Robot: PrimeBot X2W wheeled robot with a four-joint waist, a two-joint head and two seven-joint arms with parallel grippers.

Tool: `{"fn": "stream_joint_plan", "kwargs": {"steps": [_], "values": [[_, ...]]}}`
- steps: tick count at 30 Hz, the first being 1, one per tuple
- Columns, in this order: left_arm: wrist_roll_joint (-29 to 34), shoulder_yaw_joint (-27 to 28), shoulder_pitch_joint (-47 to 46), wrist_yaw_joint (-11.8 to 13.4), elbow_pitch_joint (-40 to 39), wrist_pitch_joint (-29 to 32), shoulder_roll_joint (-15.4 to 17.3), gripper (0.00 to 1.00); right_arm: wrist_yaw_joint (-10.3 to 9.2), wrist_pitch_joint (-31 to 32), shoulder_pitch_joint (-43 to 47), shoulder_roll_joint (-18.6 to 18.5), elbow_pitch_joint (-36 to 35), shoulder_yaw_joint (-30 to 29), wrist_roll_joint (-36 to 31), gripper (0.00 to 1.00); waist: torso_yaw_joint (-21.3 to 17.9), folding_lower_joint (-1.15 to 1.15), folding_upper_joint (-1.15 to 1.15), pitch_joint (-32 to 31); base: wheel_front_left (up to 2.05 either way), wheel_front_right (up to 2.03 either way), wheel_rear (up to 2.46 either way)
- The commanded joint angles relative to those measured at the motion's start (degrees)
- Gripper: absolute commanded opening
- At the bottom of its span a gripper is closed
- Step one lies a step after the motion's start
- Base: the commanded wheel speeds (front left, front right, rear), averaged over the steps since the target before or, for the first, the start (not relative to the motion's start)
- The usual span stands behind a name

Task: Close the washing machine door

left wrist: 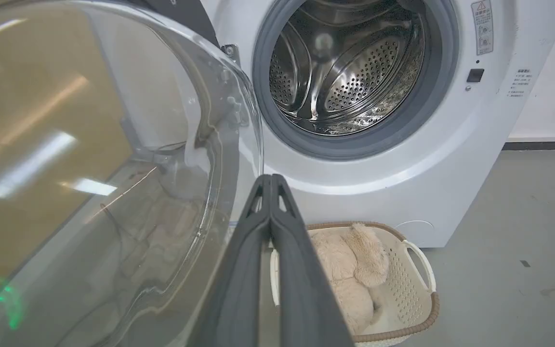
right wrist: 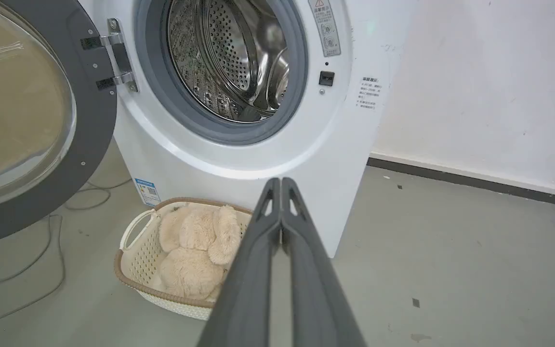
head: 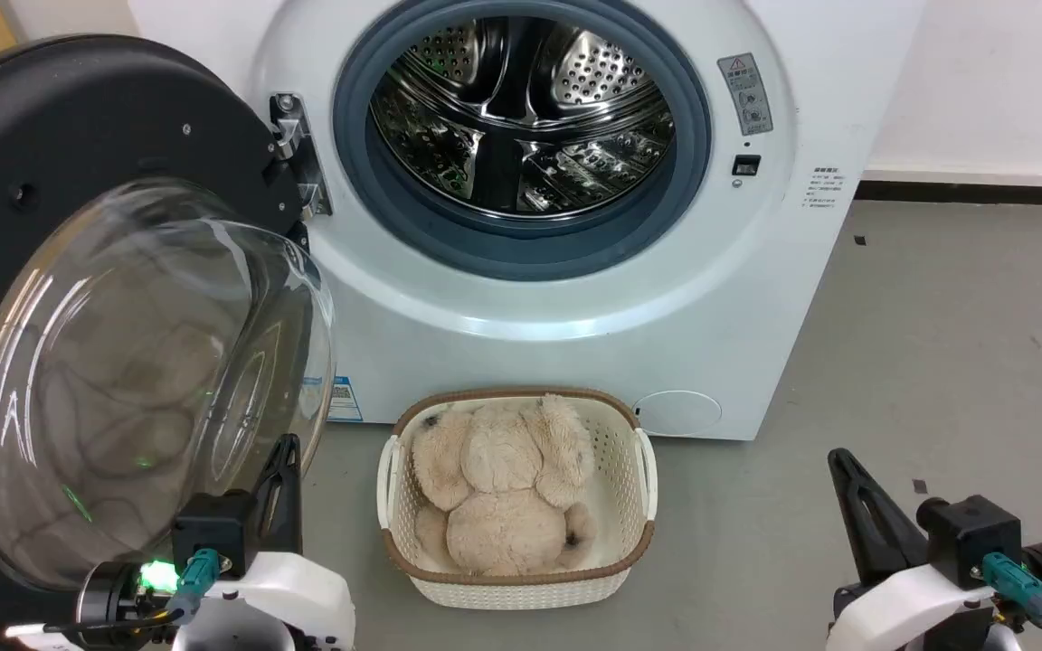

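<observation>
The washing machine point(head: 738, 298) is a white front-loader with its steel drum point(head: 521, 108) exposed inside a grey rubber ring. Its round black door point(head: 78, 127) stands swung wide open on the left hinge, the clear glass bowl point(head: 141, 380) bulging toward me. In the right wrist view the door point(right wrist: 89, 120) hangs at the left and the machine point(right wrist: 335, 159) is ahead. My left gripper point(head: 290, 445) is shut, right beside the bowl's lower right edge; its wrist view shows the glass point(left wrist: 113, 193) just left of the joined fingertips point(left wrist: 270, 178). My right gripper point(head: 839, 457) is shut too, low at the right, away from the machine.
A cream basket point(head: 639, 470) holding a plush toy point(head: 503, 488) sits on the grey floor directly before the machine, between my arms. Loose cables point(right wrist: 41, 241) lie on the floor under the door. A white wall point(right wrist: 475, 86) with a dark skirting runs to the right.
</observation>
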Motion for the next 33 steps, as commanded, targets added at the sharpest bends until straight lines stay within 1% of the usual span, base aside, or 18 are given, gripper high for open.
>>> {"fn": "stream_joint_plan", "kwargs": {"steps": [1, 17, 18, 31, 32, 33], "values": [[0.2, 0.0, 0.8, -0.2, -0.2, 0.0, 0.1, 0.00, 0.05, 0.1, -0.8, 0.1, -0.2, 0.0, -0.4, 0.00, 0.0, 0.00, 0.00, 0.0, 0.00, 0.00, 0.00], [0.2, 0.0, 0.8, -0.2, -0.2, 0.0, 0.1, 0.00, 0.05, 0.1, -0.8, 0.1, -0.2, 0.0, -0.4, 0.00, 0.0, 0.00, 0.00, 0.0, 0.00, 0.00, 0.00], [0.0, 0.0, 0.0, 0.0, 0.0, 0.0, 0.0, 1.00, 0.00, 0.0, 0.0, 0.0, 0.0, 0.0, 0.0, 1.00, 0.0, 0.00, 0.00, 0.0, 0.00, 0.00, 0.00], [-0.1, -0.7, -0.2, 1.6, 0.4, -1.2, 0.0, 1.00, 0.00, -1.2, 0.0, 0.0, 0.2, -1.0, 1.1, 1.00, 0.0, 0.00, 0.00, 0.2, 0.00, 0.00, 0.00], [-0.1, -0.8, -0.3, 1.8, 0.4, -1.3, 0.0, 0.80, 0.00, -1.3, 0.0, 0.0, 0.2, -1.1, 1.3, 1.00, 0.0, 0.00, 0.00, 0.2, 0.00, 0.00, 0.00], [-0.1, -0.9, -0.3, 1.9, 0.4, -1.4, 0.0, 0.38, 0.00, -1.4, -0.1, 0.0, 0.2, -1.2, 1.5, 1.00, 0.1, 0.00, 0.00, 0.2, 0.00, 0.00, 0.00]]}}
